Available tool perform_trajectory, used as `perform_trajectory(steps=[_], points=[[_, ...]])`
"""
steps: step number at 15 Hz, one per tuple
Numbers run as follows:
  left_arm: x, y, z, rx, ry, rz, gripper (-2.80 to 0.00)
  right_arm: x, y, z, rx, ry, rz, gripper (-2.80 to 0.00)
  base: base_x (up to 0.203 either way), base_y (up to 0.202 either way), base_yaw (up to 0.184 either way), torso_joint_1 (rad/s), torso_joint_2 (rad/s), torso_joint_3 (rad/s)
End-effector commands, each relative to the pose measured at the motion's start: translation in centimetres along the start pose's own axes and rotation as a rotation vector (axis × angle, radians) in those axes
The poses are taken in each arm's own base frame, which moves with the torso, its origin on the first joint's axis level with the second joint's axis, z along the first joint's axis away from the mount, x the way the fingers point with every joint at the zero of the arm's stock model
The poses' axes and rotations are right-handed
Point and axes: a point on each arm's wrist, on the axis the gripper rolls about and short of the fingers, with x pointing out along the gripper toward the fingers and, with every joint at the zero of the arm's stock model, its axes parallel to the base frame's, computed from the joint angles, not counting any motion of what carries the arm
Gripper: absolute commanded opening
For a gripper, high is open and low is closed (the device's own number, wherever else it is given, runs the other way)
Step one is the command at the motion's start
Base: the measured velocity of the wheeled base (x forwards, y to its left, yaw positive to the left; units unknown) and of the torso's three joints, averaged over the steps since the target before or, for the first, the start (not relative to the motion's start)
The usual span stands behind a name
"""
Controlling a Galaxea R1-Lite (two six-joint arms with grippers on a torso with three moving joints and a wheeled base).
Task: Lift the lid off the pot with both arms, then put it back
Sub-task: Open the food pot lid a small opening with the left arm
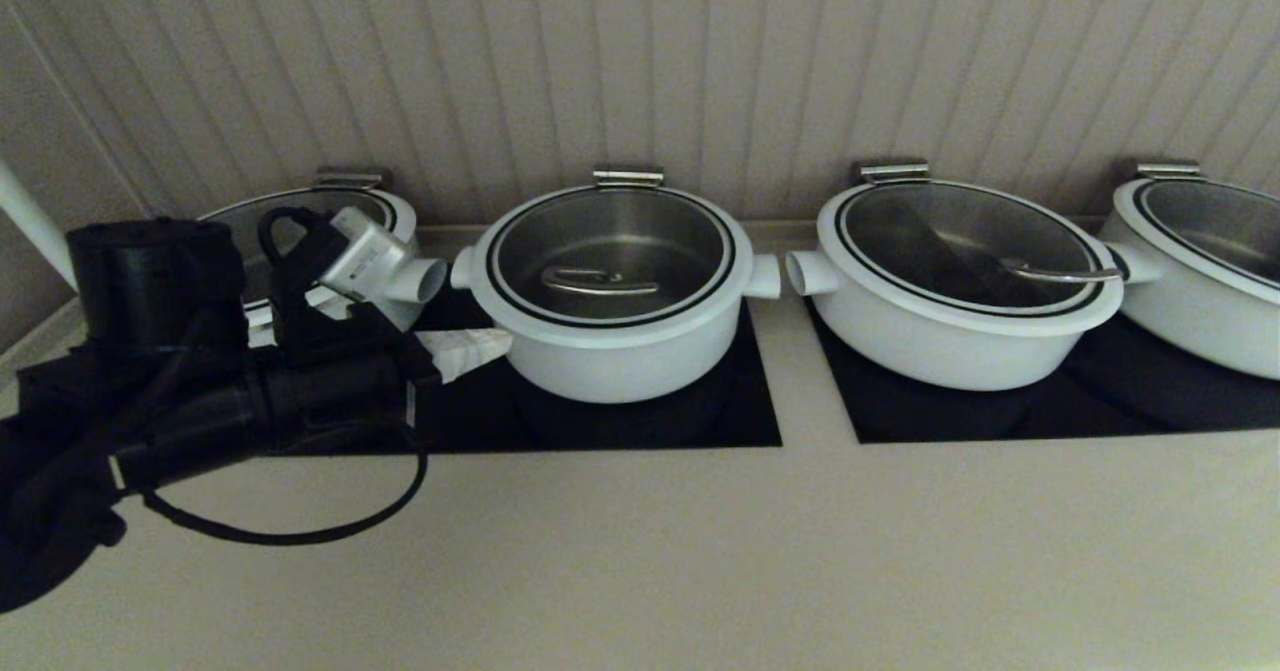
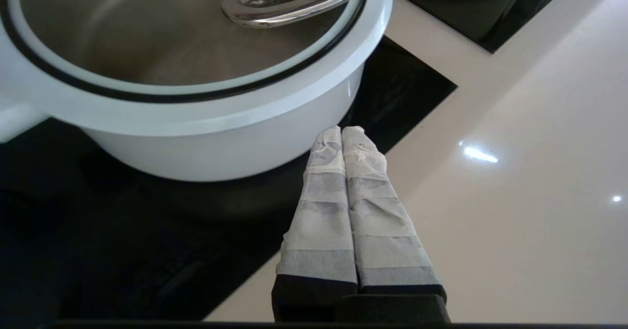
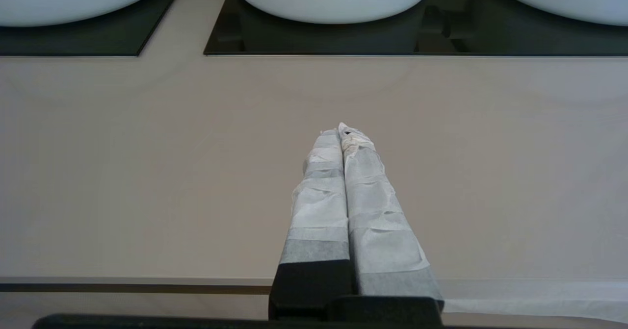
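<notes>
At the far left of the head view, a wide white pot with a glass lid (image 1: pixel 300 213) is partly hidden behind the black cloth-covered left arm (image 1: pixel 200 391), whose looping black cable hangs over the beige countertop (image 1: pixel 640 551). The left gripper (image 1: pixel 490 346) is held just beside the left flank of the white round pot with stubby tube handles (image 1: pixel 615 351), low over the black glass cooktop panel (image 1: pixel 740 421); in the left wrist view its two tape-wrapped fingers (image 2: pixel 321 196) are pressed flat together, nothing is gripped between them, and contact of the tips with the pot wall (image 2: pixel 235 142) cannot be told. The round glass lid with white rim and black ring (image 1: pixel 612 251) is seated on that pot, its curved steel hook handle (image 1: pixel 598 281) lying near the centre; the same handle (image 2: pixel 294 0) is seen close by in the left wrist view. Further right, a wider white pot with a steel handle near the lid's rim (image 1: pixel 960 281) is set on a second black panel (image 1: pixel 1000 416), and another white pot (image 1: pixel 1210 271) is cut off by the right edge. The right gripper (image 3: pixel 343 133) is seen only in the right wrist view, hovering over bare countertop (image 3: pixel 147 172) well short of the pots, its wrapped fingers (image 3: pixel 319 206) closed against each other with nothing held.
</notes>
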Motion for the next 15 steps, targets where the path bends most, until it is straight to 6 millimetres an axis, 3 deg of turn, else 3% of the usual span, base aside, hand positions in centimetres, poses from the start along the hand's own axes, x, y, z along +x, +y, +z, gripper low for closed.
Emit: perform_trajectory(steps=[1, 6, 15], points=[[1.2, 0.1, -0.4, -0.003, 0.015, -0.015, -2.80, 0.0, 0.0, 0.0, 0.000, 0.003, 0.000, -2.80, 0.000, 0.000, 0.000, 0.000, 0.00, 0.000], [3.4, -0.6, 0.3, 0.011, 0.009, -0.029, -2.80, 0.0, 0.0, 0.0, 0.000, 0.003, 0.000, -2.80, 0.000, 0.000, 0.000, 0.000, 0.00, 0.000], [3.9, -2.6, 0.8, 0.025, 0.000, -0.070, -2.80, 0.0, 0.0, 0.0, -0.002, 0.004, 0.001, -2.80, 0.000, 0.000, 0.000, 0.000, 0.00, 0.000]])
